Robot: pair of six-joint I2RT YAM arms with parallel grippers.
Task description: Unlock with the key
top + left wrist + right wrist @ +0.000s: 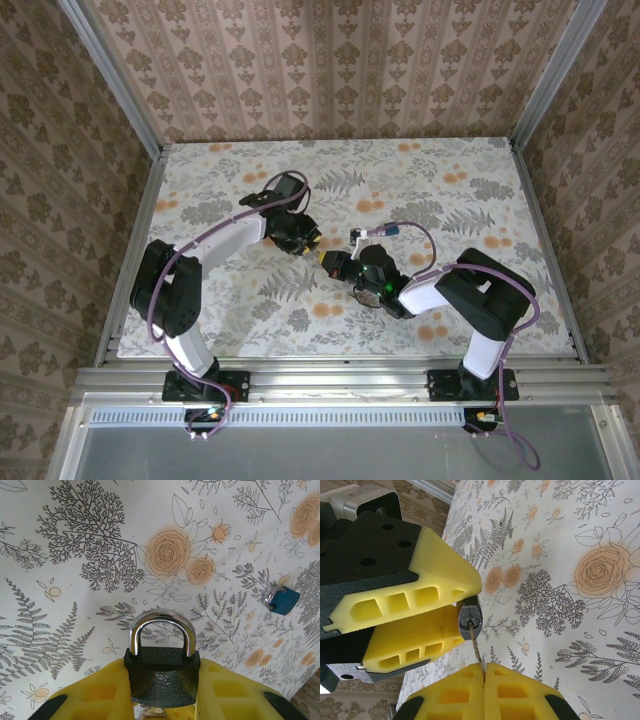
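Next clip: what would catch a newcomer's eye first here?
A black padlock with a shiny shackle, clamped in the left end effector over mid-table. In the right wrist view, a key pinched by the right end effector reaches into its keyhole. A small blue padlock lies apart on the flowered tablecloth.

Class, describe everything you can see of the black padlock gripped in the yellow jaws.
The black padlock has a textured, dark, metal-looking body and a shiny silver shackle, which is closed. The left gripper clamps its body between yellow jaws, with the shackle pointing away from the wrist. In the right wrist view, a key pinched by the right gripper sits in its keyhole.
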